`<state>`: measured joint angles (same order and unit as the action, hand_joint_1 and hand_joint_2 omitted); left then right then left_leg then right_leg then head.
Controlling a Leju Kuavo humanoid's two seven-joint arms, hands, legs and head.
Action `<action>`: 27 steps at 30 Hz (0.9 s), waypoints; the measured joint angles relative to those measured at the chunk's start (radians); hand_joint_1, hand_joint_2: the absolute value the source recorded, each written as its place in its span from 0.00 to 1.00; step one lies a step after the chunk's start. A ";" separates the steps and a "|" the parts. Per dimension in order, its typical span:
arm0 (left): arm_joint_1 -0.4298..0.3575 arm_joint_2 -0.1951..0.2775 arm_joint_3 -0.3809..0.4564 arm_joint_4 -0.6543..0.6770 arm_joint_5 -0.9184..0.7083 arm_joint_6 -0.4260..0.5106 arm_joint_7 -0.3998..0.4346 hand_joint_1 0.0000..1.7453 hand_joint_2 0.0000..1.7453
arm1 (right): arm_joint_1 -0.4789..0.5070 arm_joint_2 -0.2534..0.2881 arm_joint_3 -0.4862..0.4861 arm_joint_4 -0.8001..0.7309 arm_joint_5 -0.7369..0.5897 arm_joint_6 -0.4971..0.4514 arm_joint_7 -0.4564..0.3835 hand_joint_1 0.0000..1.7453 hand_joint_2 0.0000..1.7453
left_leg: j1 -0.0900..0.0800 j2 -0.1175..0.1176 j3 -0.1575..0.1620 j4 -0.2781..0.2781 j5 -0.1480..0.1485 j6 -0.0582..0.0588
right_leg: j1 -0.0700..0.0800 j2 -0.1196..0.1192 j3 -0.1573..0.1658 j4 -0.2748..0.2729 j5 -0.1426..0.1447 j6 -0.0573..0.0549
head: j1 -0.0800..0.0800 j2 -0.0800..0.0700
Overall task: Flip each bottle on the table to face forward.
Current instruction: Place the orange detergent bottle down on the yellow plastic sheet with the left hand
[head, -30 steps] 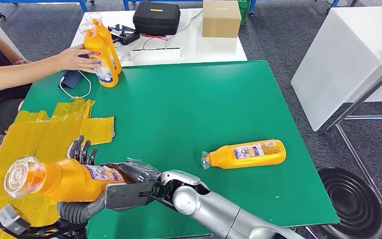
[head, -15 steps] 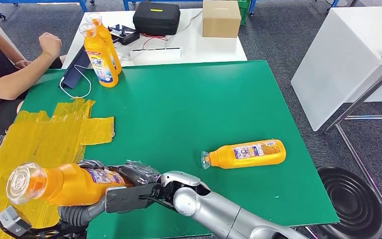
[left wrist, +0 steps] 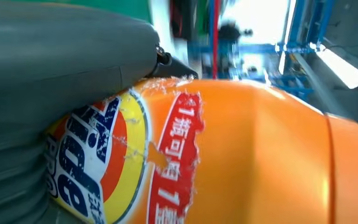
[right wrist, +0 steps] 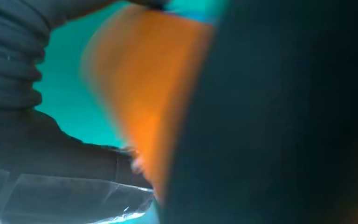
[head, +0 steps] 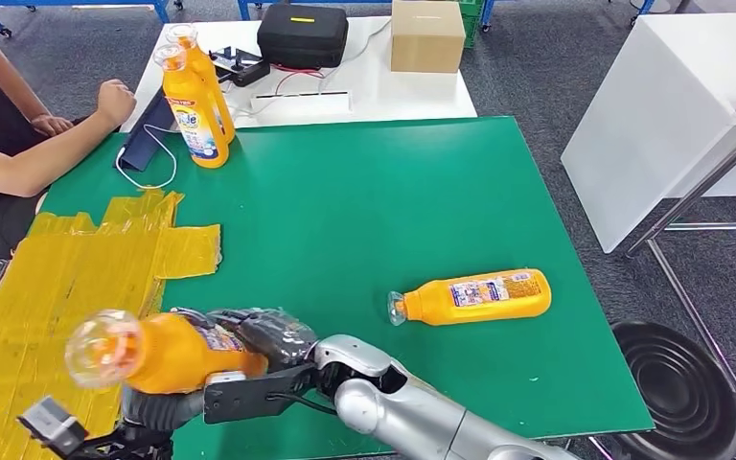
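Your right arm (head: 412, 412) comes in low from the near edge and reaches across toward the left, with its right hand (head: 264, 337) open and letting go of the base end of an orange bottle (head: 168, 353). That held bottle is lifted above the near-left corner of the green table (head: 364, 201), tilted with its clear cap end toward the camera and blurred. Your left hand (left wrist: 42, 93) sits beneath and against the same bottle; in the left wrist view its grey thumb presses on the label, so it is clasped on the bottle. A 2nd orange bottle (head: 470, 296) lies on its side on the green mat, well to the right of the hands, cap pointing left. 2 upright bottles (head: 192, 96) stand together at the far-left corner, near a person's arm (head: 43, 153).
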<state>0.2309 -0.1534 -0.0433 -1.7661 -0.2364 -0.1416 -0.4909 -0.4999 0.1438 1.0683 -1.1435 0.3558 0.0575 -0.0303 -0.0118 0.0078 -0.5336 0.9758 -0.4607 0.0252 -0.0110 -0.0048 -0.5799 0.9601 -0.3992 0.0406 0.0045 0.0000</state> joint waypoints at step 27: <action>-0.036 0.198 0.176 0.336 -1.290 0.591 0.414 0.00 1.00 | 0.078 -0.464 -0.470 -0.320 0.096 0.147 0.060 0.00 1.00 | -0.002 -0.005 0.000 0.000 0.000 0.001 | -0.002 -0.005 0.002 0.000 0.000 0.001 | 0.000 0.000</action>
<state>0.1947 0.0441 0.1329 -1.4297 -1.5260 0.4493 -0.0766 -0.4218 -0.3203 0.5983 -1.4635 0.4515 0.2049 0.0299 -0.0135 0.0031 -0.5332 0.9761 -0.4607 0.0260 -0.0125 -0.0095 -0.5775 0.9598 -0.3989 0.0413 0.0042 0.0001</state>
